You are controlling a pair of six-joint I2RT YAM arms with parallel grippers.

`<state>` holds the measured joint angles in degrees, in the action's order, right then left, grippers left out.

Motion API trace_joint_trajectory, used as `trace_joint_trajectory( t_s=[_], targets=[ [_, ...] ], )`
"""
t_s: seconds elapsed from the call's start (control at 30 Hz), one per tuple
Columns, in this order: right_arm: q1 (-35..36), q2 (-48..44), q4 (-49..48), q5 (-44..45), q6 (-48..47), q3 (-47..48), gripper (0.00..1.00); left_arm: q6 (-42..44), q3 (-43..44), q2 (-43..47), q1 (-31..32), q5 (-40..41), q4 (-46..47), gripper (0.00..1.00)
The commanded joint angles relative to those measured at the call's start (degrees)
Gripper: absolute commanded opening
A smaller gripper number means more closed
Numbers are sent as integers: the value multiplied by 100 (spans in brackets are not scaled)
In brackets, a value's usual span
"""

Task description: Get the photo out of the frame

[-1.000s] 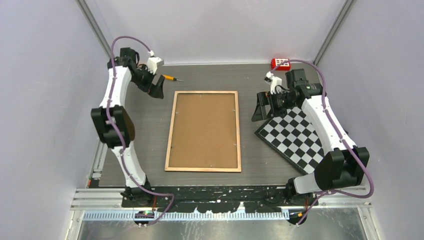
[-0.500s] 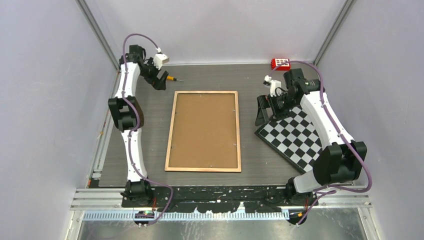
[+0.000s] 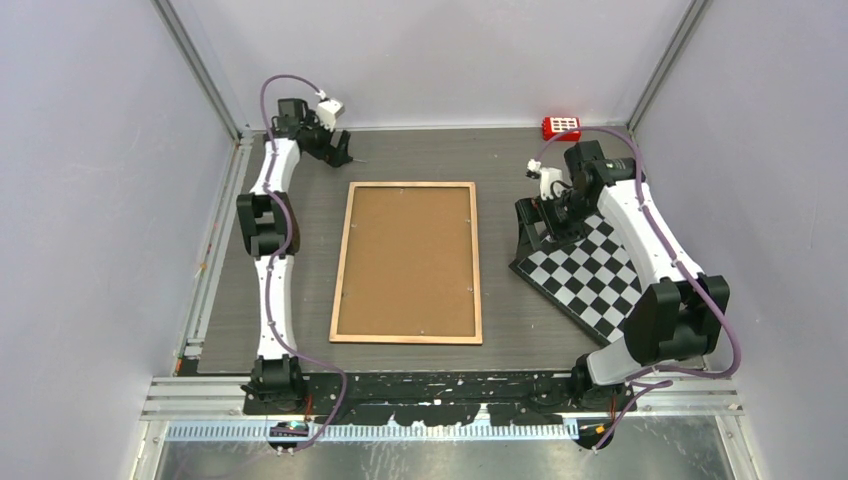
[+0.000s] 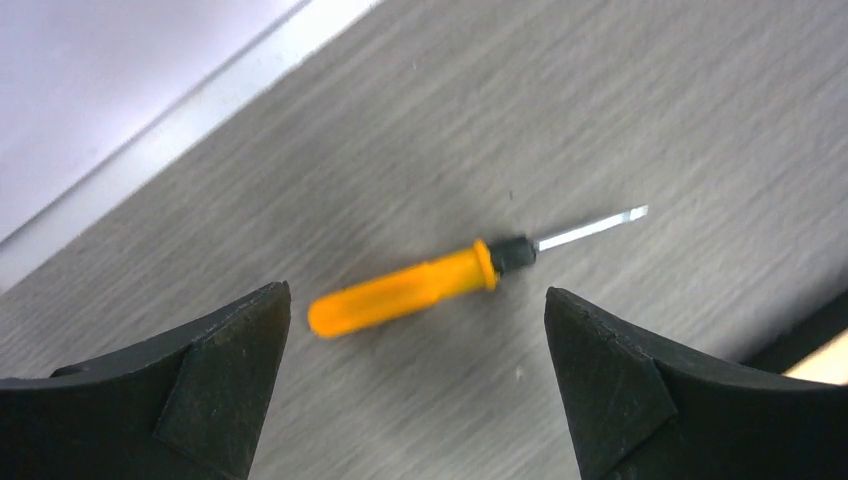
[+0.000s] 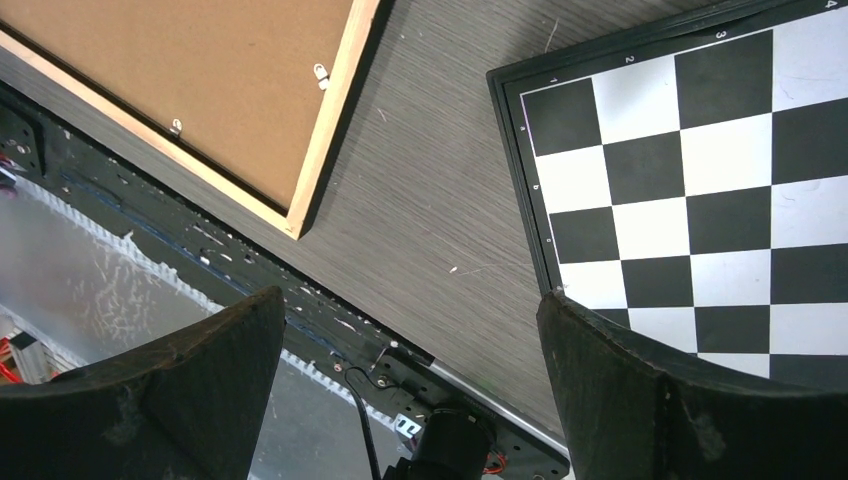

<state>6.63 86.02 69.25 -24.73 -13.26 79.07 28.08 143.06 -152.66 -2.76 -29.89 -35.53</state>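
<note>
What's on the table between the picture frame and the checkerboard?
Nothing: the table between frame and checkerboard is bare, shown best in the right wrist view.

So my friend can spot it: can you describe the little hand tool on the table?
Find the big brown-backed frame lying mid-table. Just past its far left corner lies a screwdriver, the only orange-handled thing there, with a thin metal blade.

Between my left fingers (image 4: 215, 390) the screwdriver (image 4: 420, 283) is smeared soft, its handle edges fuzzy. Past my right fingers (image 5: 640, 400) the frame (image 5: 200, 90) runs off the top-left edge, its front face down and hidden. The checkerboard (image 5: 700, 200) is cut off on the right.
</note>
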Motion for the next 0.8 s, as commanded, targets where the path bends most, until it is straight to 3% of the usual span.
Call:
trace_joint_trajectory(
  t_s=[0.0,0.4,0.77],
  targets=[
    [-19,71,111,106,-105,16,100,-886,385,-114,166,273,1017,100],
    [-15,238,107,80,-70,120,100,-836,663,-585,450,1444,810,94],
    [-16,369,68,-31,-9,297,100,-737,-110,98,303,1073,-11,72]
  ],
)
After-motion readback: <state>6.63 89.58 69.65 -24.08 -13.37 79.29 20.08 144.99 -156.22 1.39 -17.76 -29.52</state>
